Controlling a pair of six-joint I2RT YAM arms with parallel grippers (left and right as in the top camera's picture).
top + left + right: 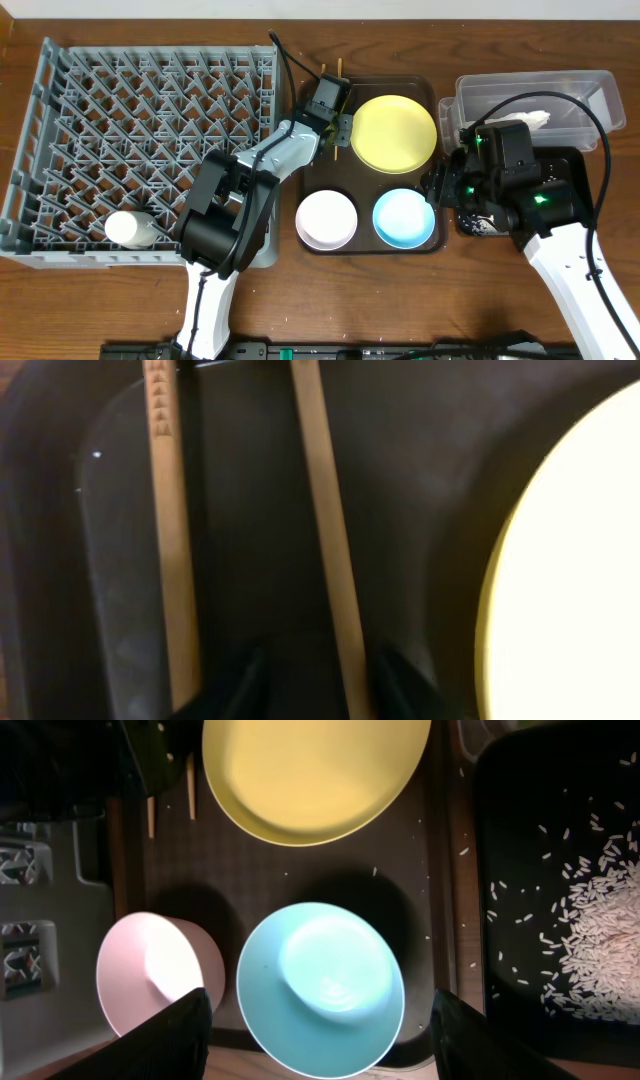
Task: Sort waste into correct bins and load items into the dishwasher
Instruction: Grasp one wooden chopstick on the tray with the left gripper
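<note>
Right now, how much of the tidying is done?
Done: the white cup lies in the dish rack, rice sits in the black tray, crumpled paper in the clear tub. In hand: the left tool, open, hangs over the chopsticks. Still to go: yellow plate, pink bowl and blue bowl, all on the brown tray.

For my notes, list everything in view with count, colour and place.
dish rack: one, grey-blue, table's left
cup: one, white, rack's front left corner
serving tray: one, dark brown, centre
plate: one, yellow, back of serving tray
pink bowl: one, front left of serving tray
light blue bowl: one, front right of serving tray
chopsticks: two, wooden, serving tray's back left
tub: one, clear, back right
paper: one, white, crumpled, in the tub
black tray: one, right of serving tray
rice: scattered, whitish, in black tray
left end effector: one, black, open, straddling one chopstick
right end effector: one, black, open, by light blue bowl
</note>
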